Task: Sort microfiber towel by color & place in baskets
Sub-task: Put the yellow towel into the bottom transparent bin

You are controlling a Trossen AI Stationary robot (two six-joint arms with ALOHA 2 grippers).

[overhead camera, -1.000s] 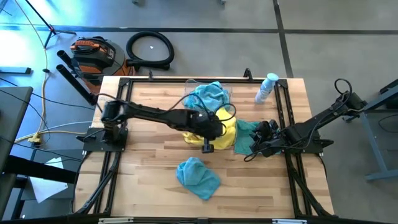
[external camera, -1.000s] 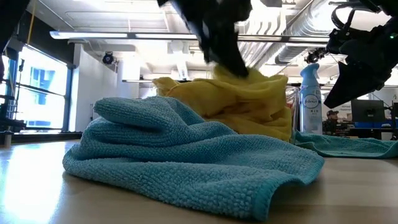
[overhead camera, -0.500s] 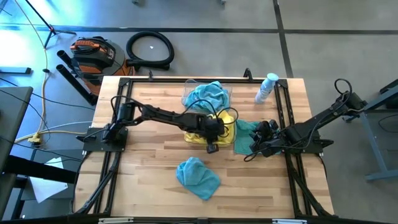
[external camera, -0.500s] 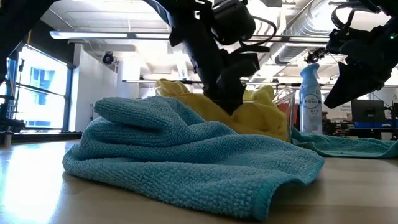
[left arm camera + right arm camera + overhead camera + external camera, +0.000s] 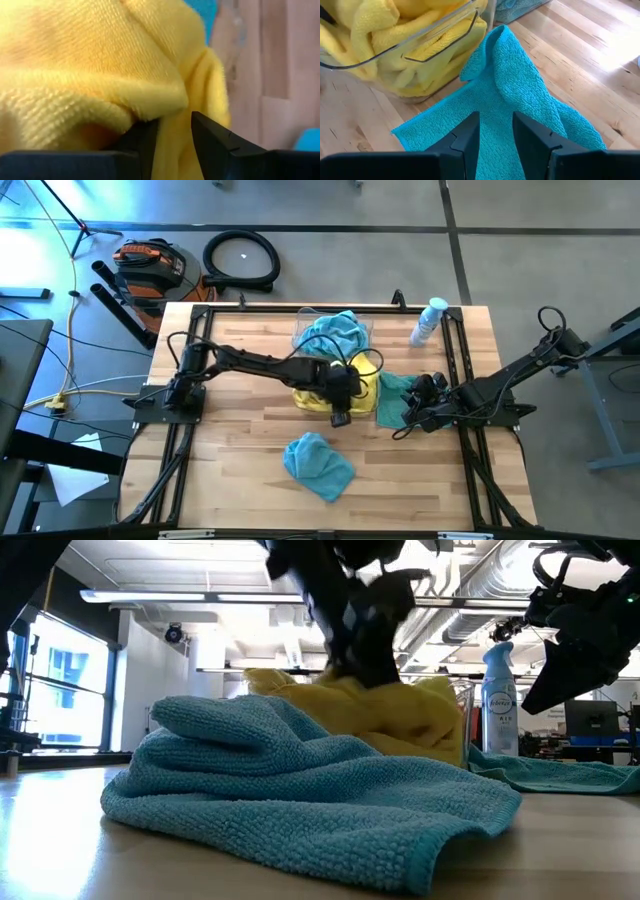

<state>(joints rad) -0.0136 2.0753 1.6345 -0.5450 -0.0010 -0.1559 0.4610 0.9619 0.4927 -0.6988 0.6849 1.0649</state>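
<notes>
Yellow microfiber towels [image 5: 362, 388] fill a clear basket [image 5: 445, 35] at the table's middle. My left gripper [image 5: 340, 412] points down into this pile [image 5: 410, 720], open, with yellow cloth [image 5: 100, 65] around its fingers. Teal towels [image 5: 335, 332] lie heaped in the other basket [image 5: 300, 330], just beyond it. One teal towel [image 5: 318, 465] lies crumpled on the wood near the front edge. Another teal towel [image 5: 520, 95] lies spread to the right of the yellow basket, and my right gripper [image 5: 496, 135] hovers open over it. My left gripper comes at the top of the yellow towel pile from above, slanting down. A fold of yellow cloth [image 5: 150, 107] lies against the tip of one finger [image 5: 142, 142], and more cloth shows through the gap between the fingers. The towel rests on the pile in the basket.
A clear spray bottle with a blue cap [image 5: 430, 320] stands at the far right of the table. Black frame rails [image 5: 190, 430] run along the left and right sides. Bare wood [image 5: 240, 450] lies at the front left.
My left gripper has sunk toward the yellow pile, and its wrist has rolled a little. The yellow towel that bulged high under it a second ago now lies lower, on the pile in the basket.
</notes>
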